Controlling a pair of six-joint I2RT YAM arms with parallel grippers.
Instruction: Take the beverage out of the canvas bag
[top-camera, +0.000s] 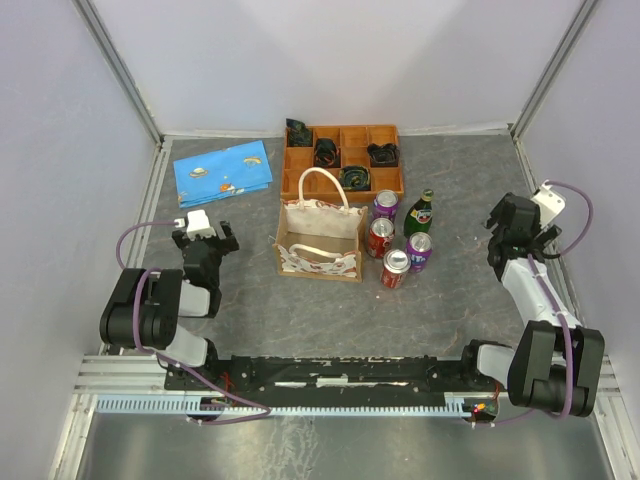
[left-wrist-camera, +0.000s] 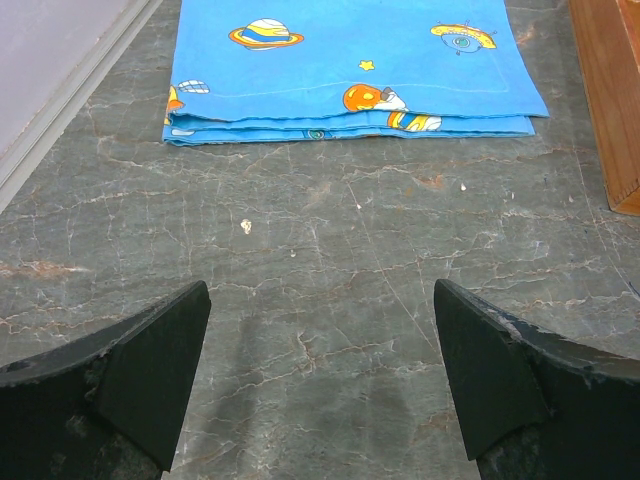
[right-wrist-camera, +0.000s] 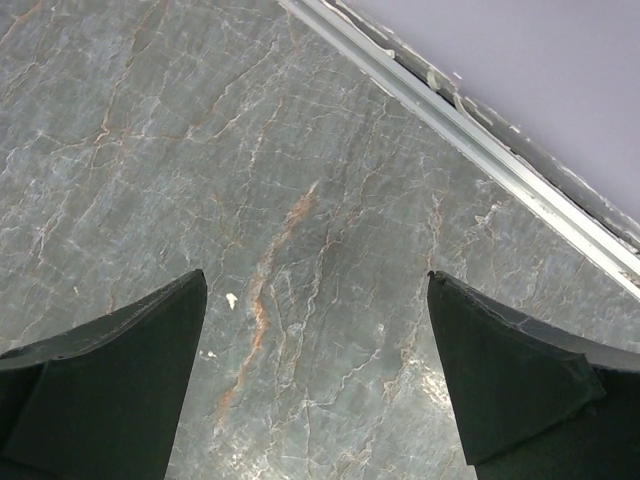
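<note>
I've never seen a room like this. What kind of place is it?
Probably a robot testing booth, not a home: robot arms bolted to a metal rail, plain walls boxing in the table, and drink cans set out.

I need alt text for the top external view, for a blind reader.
A cream canvas bag stands open at the centre, with four soda cans and a green bottle to its right. Behind lie an orange compartment tray and a folded blue cloth; the left tool and right tool are open and empty.
</note>
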